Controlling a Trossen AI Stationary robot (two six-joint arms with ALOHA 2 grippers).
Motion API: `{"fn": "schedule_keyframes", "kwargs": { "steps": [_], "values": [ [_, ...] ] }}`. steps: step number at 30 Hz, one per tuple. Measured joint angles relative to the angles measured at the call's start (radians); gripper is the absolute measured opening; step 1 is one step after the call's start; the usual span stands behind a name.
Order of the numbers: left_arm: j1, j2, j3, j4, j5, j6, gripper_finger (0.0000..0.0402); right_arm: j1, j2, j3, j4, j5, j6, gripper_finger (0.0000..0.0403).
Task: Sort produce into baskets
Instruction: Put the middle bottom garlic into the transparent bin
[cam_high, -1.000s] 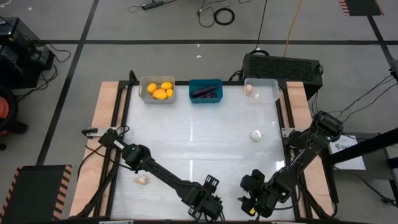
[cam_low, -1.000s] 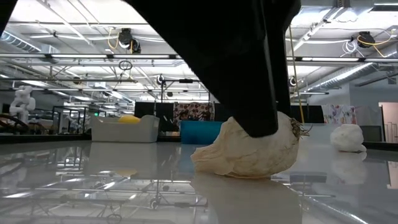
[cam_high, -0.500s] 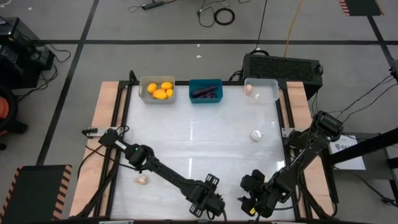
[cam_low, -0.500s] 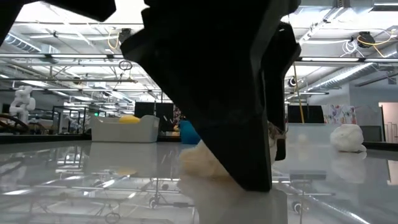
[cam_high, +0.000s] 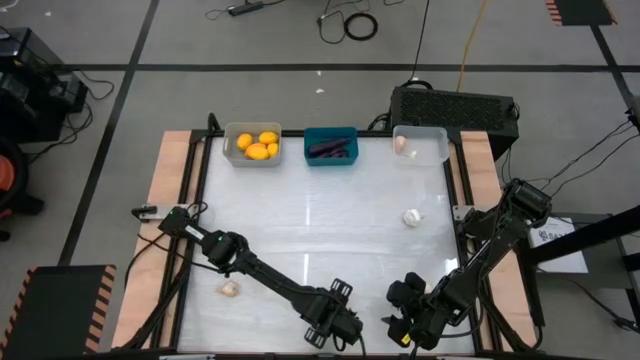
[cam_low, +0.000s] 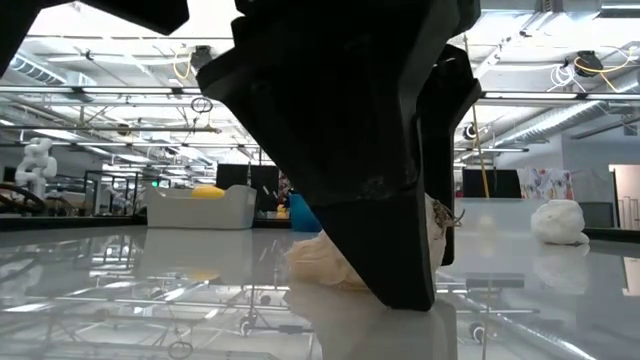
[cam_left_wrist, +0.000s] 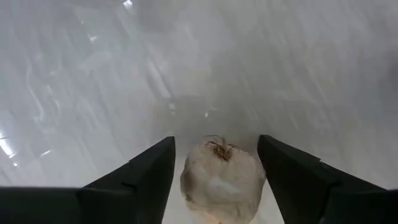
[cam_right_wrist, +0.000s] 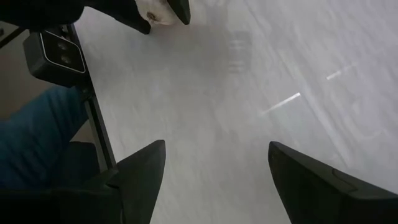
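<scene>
The left gripper (cam_left_wrist: 214, 186) straddles a garlic bulb (cam_left_wrist: 222, 177) on the table, fingers flanking it, not visibly clamped. It looks light, papery and crushable; its broad middle seems the safest hold. The right gripper (cam_right_wrist: 214, 180) waits alongside, fingers wide and empty.

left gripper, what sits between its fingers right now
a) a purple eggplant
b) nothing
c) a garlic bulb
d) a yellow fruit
c: the left wrist view shows a pale garlic bulb with a dried root tuft resting on the table between the fingers of the left gripper, with gaps visible on both sides.
</scene>
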Motion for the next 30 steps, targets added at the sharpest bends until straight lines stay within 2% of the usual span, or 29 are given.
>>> {"fn": "schedule_keyframes", "kwargs": {
  "steps": [10, 14, 21, 25, 30],
  "values": [
    [0.005, -0.004, 0.003, -0.012, 0.018, 0.006, 0.0154, 0.002, 0.0, 0.0, 0.0, 0.02, 0.0, 0.0277],
    [0.026, -0.034, 0.0, -0.04, 0.019, 0.063, 0.0146, 0.002, 0.0, 0.0, 0.0, 0.02, 0.0, 0.0277],
    [0.138, -0.185, 0.002, -0.031, 0.018, 0.112, 0.0145, 0.01, 0.004, 0.0, 0.008, 0.054, 0.026, 0.0277],
    [0.238, -0.254, 0.002, 0.086, 0.037, 0.187, 0.0144, 0.023, 0.028, 0.0, 0.017, 0.076, 0.084, 0.0277],
    [0.386, -0.273, 0.003, 0.357, 0.111, 0.208, 0.0144, 0.046, 0.089, 0.0, 0.06, 0.071, 0.185, 0.0277]
  ]
}}
